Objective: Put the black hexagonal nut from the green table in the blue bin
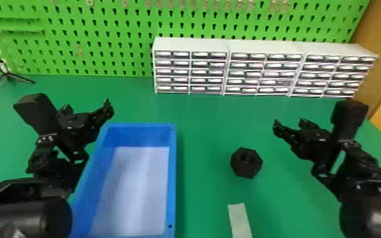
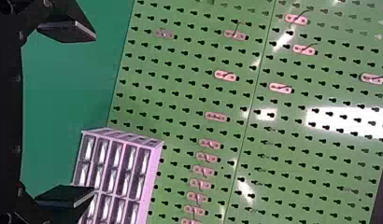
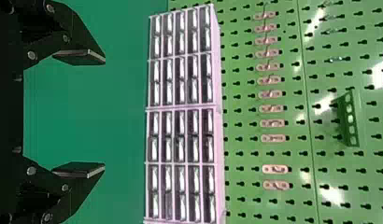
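Currently, a pale strip (image 1: pixel 240 221) and drawer cabinets (image 1: pixel 191 44) are flanking the black hexagonal nut (image 1: pixel 246 162), which is sitting on the green table (image 1: pixel 205 126) – right of the blue bin (image 1: pixel 173 177). The left gripper (image 1: pixel 87 107) (its arm partly hiding the bin) and right gripper (image 1: pixel 290 122) are holding fingers apart. The right wrist view is showing a green rack (image 3: pixel 351 119).

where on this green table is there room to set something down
A bare patch of green table lies between the blue rectangular bin and the black hexagonal nut, reaching back to the white drawer cabinets. Crowded: the bin's left side, by the left gripper, and the table's right side, by the right gripper.
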### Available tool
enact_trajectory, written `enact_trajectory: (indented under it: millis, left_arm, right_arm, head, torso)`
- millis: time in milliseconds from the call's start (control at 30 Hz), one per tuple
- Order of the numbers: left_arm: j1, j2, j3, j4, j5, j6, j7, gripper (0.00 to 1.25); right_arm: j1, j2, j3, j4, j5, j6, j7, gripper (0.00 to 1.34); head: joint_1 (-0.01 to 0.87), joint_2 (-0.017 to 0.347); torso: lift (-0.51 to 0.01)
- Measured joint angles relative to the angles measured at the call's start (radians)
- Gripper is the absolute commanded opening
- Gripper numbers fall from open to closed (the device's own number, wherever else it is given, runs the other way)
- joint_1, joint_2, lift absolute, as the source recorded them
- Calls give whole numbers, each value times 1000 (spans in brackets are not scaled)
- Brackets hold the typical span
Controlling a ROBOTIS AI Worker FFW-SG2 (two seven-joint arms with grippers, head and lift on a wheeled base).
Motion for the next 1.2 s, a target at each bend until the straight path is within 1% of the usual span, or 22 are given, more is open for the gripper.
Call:
enact_trajectory:
  millis: [267, 500, 700, 867, 1200]
  left_arm:
    - [2, 0, 0, -1, 2, -1, 0, 1123]
    - [7, 0, 4, -1, 4, -3, 0, 1123]
    - [8, 0, 5, -2, 5, -3, 0, 1123]
    - [10, 0, 8, -5, 5, -3, 0, 1123]
    - [18, 0, 15, -12, 6, -3, 0, 1123]
  right_arm:
    - [14, -4, 26, -67, -1, 91, -39, 881]
    - [25, -9, 35, -162, 4, 243, -75, 881]
    - [21, -16, 44, -233, 5, 394, -79, 881]
    - [32, -13, 49, -275, 16, 458, -79, 881]
    - [48, -4, 53, -355, 80, 600, -87, 881]
  head:
    - [692, 8]
    - [692, 8]
    - [692, 8]
    - [692, 8]
    - [692, 8]
  torso:
    - [-97]
    - [-97]
    - [-97]
    - [-97]
    - [-97]
